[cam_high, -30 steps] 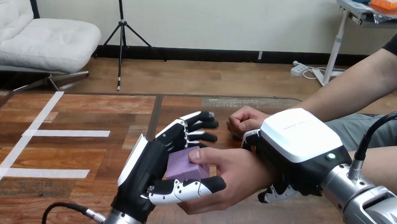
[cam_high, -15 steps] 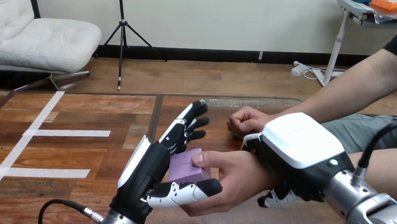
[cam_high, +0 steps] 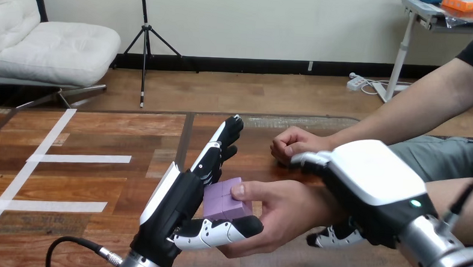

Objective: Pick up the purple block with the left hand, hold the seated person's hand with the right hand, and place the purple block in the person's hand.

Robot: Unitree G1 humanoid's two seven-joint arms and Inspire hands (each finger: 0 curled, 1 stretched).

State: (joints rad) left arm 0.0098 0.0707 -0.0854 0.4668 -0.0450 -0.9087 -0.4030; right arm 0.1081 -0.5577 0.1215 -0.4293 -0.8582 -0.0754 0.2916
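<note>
The purple block lies in the person's upturned hand at the table's middle, with the person's thumb on its top. My left hand stands open against the block's left side, fingers straight and pointing away, thumb stretched across over the person's fingers. My right hand covers the person's wrist from the right. Its fingers reach nearly straight over the wrist, and its thumb tip shows below the wrist.
The person's other hand rests as a fist on the wooden table just behind, its forearm running off to the right. White tape strips mark the table's left part.
My left hand's fingers have straightened off the block, which now rests in the person's hand under their thumb. My right hand has barely moved, its fingers straightening over the wrist.
</note>
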